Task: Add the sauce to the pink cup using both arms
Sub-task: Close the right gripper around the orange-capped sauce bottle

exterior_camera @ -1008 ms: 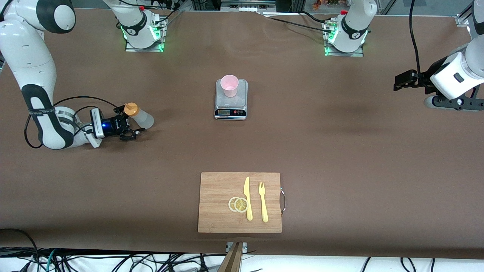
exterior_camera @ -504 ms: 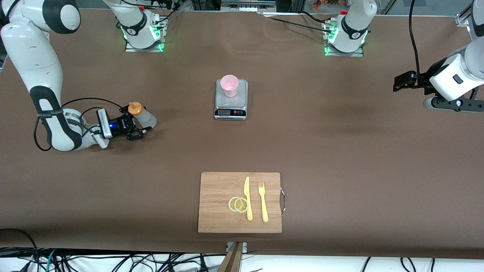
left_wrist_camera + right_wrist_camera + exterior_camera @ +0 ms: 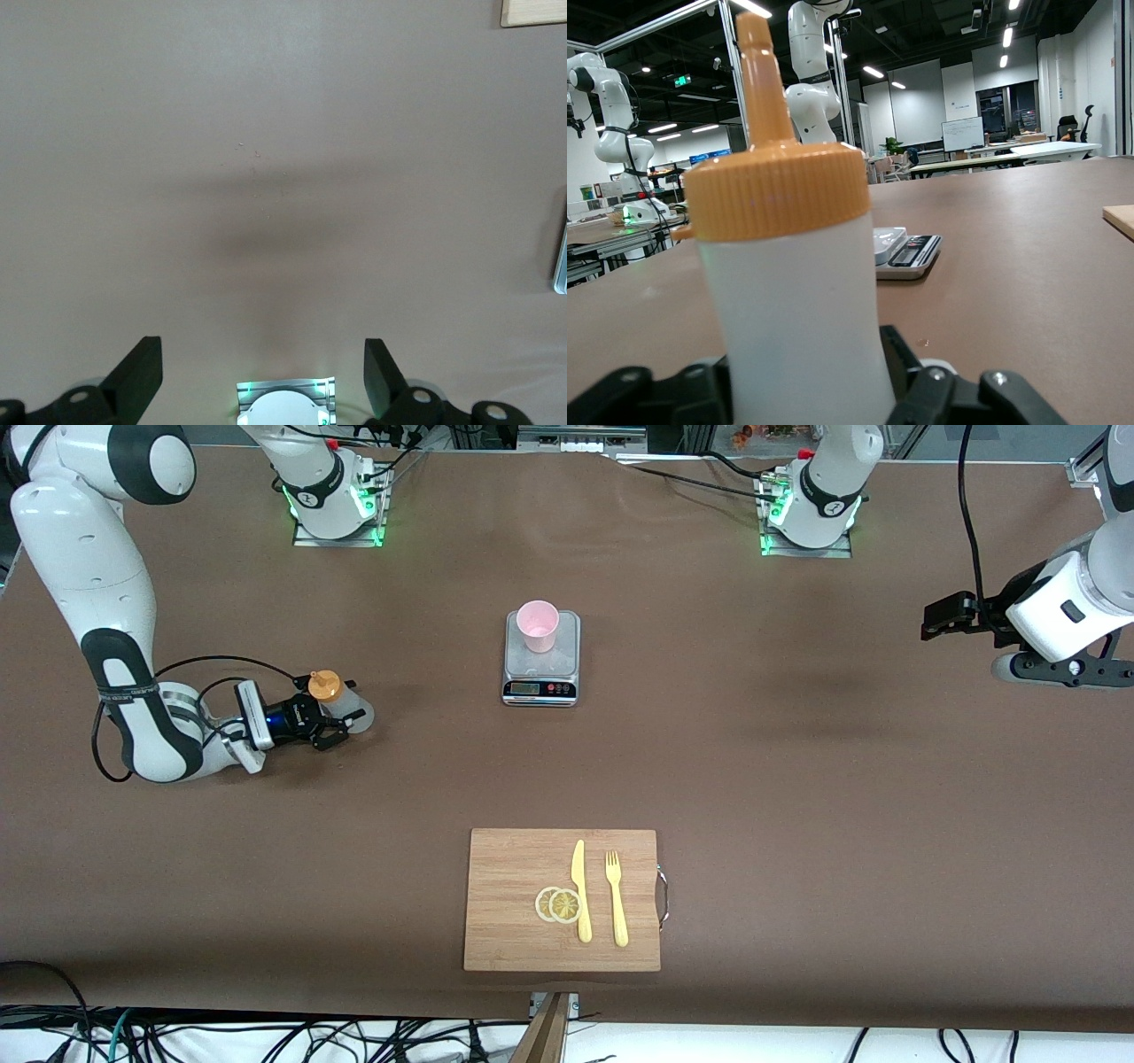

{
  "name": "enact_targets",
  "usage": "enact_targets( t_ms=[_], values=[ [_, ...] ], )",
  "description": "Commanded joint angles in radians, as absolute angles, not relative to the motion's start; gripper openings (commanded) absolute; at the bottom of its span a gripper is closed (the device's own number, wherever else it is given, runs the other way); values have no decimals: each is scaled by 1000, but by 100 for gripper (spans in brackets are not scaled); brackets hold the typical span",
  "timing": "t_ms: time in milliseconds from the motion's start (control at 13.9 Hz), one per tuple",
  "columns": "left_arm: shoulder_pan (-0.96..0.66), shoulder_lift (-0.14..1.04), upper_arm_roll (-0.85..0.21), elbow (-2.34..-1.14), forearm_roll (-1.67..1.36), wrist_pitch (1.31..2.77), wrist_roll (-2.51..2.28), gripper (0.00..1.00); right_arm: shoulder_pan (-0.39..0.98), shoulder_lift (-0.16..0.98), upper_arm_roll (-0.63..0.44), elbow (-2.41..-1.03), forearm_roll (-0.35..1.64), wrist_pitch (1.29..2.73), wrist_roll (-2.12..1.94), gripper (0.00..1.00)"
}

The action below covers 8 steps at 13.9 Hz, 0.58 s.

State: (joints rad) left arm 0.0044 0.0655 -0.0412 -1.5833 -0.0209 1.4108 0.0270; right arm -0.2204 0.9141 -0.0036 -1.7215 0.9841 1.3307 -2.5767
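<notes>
The sauce bottle (image 3: pixel 325 687), whitish with an orange nozzle cap, stands upright on the table toward the right arm's end. My right gripper (image 3: pixel 342 716) reaches in low from the side and is closing on its body. In the right wrist view the bottle (image 3: pixel 793 292) fills the space between the fingers (image 3: pixel 897 354). The pink cup (image 3: pixel 538 625) stands on a small kitchen scale (image 3: pixel 540 677) at the table's middle, and is hidden in the right wrist view. My left gripper (image 3: pixel 1063 666) waits open and empty in the air over the left arm's end of the table; it also shows in the left wrist view (image 3: pixel 263 381).
A wooden cutting board (image 3: pixel 505 903) lies nearer to the front camera than the scale, with a yellow knife (image 3: pixel 580 890), a yellow fork (image 3: pixel 616 899) and two lemon slices (image 3: pixel 558 904) on it. The scale also shows in the right wrist view (image 3: pixel 908 252).
My right gripper has slid toward the scale, and the sauce bottle has shifted the same way with it. The left arm has barely moved.
</notes>
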Motion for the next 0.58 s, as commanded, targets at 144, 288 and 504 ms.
enact_targets(
  t_ms=[144,288,504],
  values=[
    [17,83,-51,-1549,-9,1401,49,100,-207,914,-5,-1707,1002,1354,-2563,0],
    [17,83,-51,-1549,-9,1401,49,100,-190,894,-5,-1706,999,1367,-2518,0],
    [18,83,-51,-1551,-9,1401,49,100,-134,839,-5,-1703,985,1436,-2368,0]
  ],
)
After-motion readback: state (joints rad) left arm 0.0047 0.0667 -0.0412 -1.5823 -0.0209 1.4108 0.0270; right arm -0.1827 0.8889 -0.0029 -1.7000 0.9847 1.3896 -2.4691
